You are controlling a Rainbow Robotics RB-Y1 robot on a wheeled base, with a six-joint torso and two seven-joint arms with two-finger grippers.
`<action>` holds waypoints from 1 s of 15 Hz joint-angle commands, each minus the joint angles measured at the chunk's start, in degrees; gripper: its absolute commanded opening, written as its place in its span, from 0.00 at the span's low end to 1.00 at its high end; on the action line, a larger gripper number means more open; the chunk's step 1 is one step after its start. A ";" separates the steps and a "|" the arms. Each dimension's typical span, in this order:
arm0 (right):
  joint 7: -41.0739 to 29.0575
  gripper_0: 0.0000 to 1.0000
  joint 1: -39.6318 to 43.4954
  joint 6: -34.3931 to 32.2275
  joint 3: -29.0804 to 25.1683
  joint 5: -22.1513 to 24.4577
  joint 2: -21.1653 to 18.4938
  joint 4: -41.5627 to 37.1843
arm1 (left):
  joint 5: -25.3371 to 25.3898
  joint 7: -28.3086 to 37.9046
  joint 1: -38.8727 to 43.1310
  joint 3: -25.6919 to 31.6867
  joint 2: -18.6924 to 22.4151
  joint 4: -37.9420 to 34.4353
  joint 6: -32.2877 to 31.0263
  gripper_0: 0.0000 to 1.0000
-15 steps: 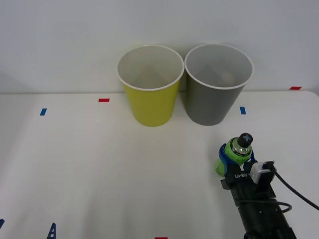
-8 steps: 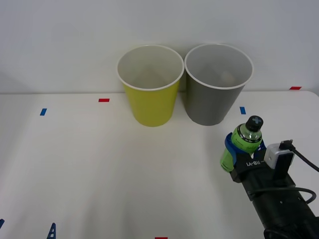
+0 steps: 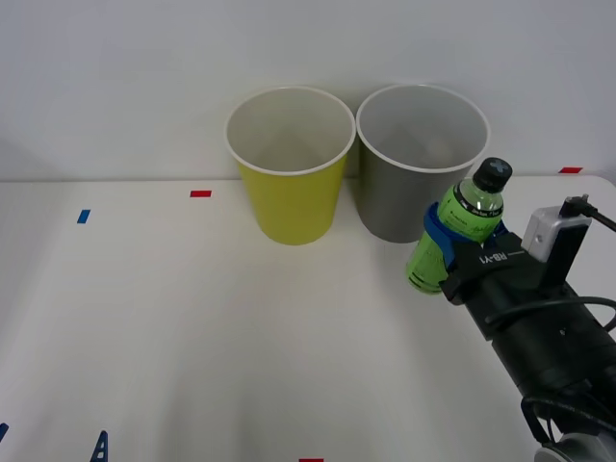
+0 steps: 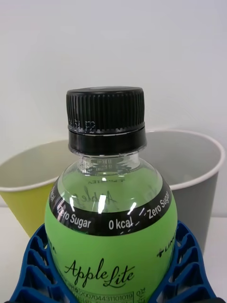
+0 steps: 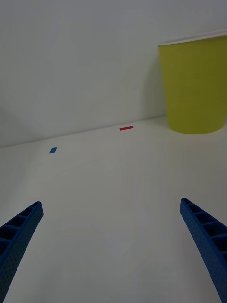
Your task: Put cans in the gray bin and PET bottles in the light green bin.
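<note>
Currently right gripper point(image 3: 452, 252) clamps the green-labelled, black-capped plastic bottle point(image 3: 450, 236) aloft beside the round dark gray bin point(image 3: 409, 207); next, carry to the round lime bin point(image 3: 294, 197).

A plain pale wall point(image 3: 125, 87) rises behind a white table point(image 3: 192, 327). Small tape marks lie on the tabletop: a red one point(image 3: 200, 193) and a blue one point(image 3: 84, 217) toward the back, another red one point(image 3: 571, 170) at the far right edge. Light is even and soft

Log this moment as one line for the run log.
right tool: shut on PET bottle, lifted, by gray bin | left tool: open, idle, low | light green bin: upright
</note>
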 commanded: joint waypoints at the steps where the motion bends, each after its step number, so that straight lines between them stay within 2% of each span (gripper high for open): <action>1: -5.15 0.00 -6.10 4.05 -0.44 1.57 0.04 -1.13 | 0.00 0.00 0.00 0.00 0.00 0.00 0.00 1.00; 3: -5.59 0.00 -8.38 9.06 -0.70 4.12 0.22 -4.03 | 0.00 0.00 0.00 0.00 0.00 0.00 0.00 1.00; 4: -8.84 0.00 -10.05 15.04 -0.17 7.72 0.31 -7.20 | 0.00 0.00 0.00 0.00 0.00 0.00 0.00 1.00; 6: -15.87 0.00 -12.78 21.54 2.11 14.40 0.22 -10.10 | 0.00 0.00 0.00 0.00 0.00 0.00 0.00 1.00; 8: -20.88 0.00 -16.29 27.25 3.43 16.07 0.22 -11.85 | 0.00 0.00 0.00 0.00 0.00 0.00 0.00 1.00; 10: -21.59 0.00 -20.77 34.64 3.60 15.63 0.75 -12.79 | 0.00 0.00 0.00 0.00 0.00 0.00 0.00 1.00; 12: -21.85 0.00 -25.43 40.00 2.64 12.47 1.36 -12.79 | 0.00 0.00 0.00 0.00 0.00 0.00 0.00 1.00; 14: -21.06 0.00 -32.20 47.38 0.44 8.07 3.03 -12.79 | 0.00 0.00 0.00 0.00 0.00 0.00 0.00 1.00; 15: -20.44 0.00 -36.24 50.72 -1.41 4.29 3.65 -12.79 | 0.00 0.00 0.00 0.00 0.00 0.00 0.00 1.00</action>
